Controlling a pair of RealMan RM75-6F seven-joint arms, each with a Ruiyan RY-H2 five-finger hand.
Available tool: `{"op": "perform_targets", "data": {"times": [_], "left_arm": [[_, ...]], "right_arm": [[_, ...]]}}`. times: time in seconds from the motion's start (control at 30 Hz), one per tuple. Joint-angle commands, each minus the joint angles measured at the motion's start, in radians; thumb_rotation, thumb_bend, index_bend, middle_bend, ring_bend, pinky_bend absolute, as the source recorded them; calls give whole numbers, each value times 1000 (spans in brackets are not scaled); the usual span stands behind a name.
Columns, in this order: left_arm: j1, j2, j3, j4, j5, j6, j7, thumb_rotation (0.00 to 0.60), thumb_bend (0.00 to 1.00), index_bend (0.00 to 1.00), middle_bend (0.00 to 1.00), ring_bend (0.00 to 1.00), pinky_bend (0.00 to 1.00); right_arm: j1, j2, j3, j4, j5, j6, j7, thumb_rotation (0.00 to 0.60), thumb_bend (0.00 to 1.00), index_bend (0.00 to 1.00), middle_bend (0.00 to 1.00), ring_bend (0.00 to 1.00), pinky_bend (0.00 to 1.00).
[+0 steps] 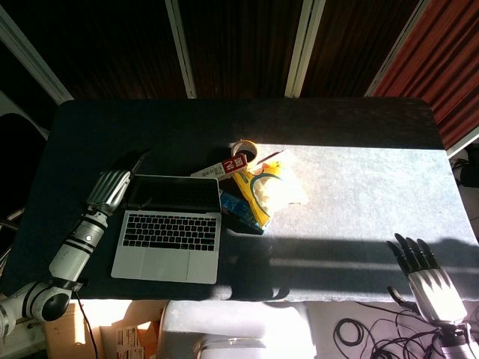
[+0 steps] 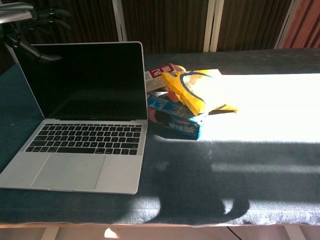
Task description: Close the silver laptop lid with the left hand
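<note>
The silver laptop (image 1: pixel 169 233) (image 2: pixel 82 125) stands open on the dark table, its black screen upright and keyboard facing the front edge. My left hand (image 1: pixel 114 187) (image 2: pixel 35 20) hovers at the lid's upper left corner, just behind the screen's top edge, fingers spread and holding nothing. Whether it touches the lid cannot be told. My right hand (image 1: pixel 428 278) rests at the table's front right corner, far from the laptop, fingers apart and empty; the chest view does not show it.
Right of the laptop lies a pile of snack packets: a yellow bag (image 1: pixel 266 187) (image 2: pixel 199 92), a blue packet (image 1: pixel 241 209) (image 2: pixel 175 120), a red-and-white box (image 1: pixel 224 166) (image 2: pixel 160 75). A tape roll (image 1: pixel 245 149) sits behind them. Cables (image 1: pixel 367 333) lie below the table edge.
</note>
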Motion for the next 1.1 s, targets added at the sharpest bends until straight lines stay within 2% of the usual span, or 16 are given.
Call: {"op": "perform_targets", "data": {"times": [0.03,0.2,0.33,0.4,0.6,0.73,1.1], "left_arm": [[-5,-7,3,3,-2,-4,2,595,290,72,135,42,117],[-12,-20,15,5,17,-6,4,596,292,99,165,61,122],[-14,-27,30,5,29,0,29,596,293,111,206,101,172],[-14,-27,40,-3,36,3,51,596,297,150,247,139,209],[1,-11,76,-55,83,33,102,596,311,233,317,201,243],[25,18,100,-115,121,67,123,596,310,235,326,216,253],[116,116,225,-271,263,142,230,587,308,236,330,226,255]], "right_arm": [[-2,1,0,0,0,3,1,600,224,0,0,0,0],[-9,3,-1,4,-1,17,11,600,224,0,0,0,0],[-14,5,-5,10,-10,26,16,600,224,0,0,0,0],[-16,7,-4,13,-10,31,22,600,224,0,0,0,0],[-16,9,-6,18,-18,33,29,600,224,0,0,0,0],[-17,9,-3,17,-17,38,30,600,224,0,0,0,0],[-18,-1,-3,16,-23,36,9,600,224,0,0,0,0]]}}
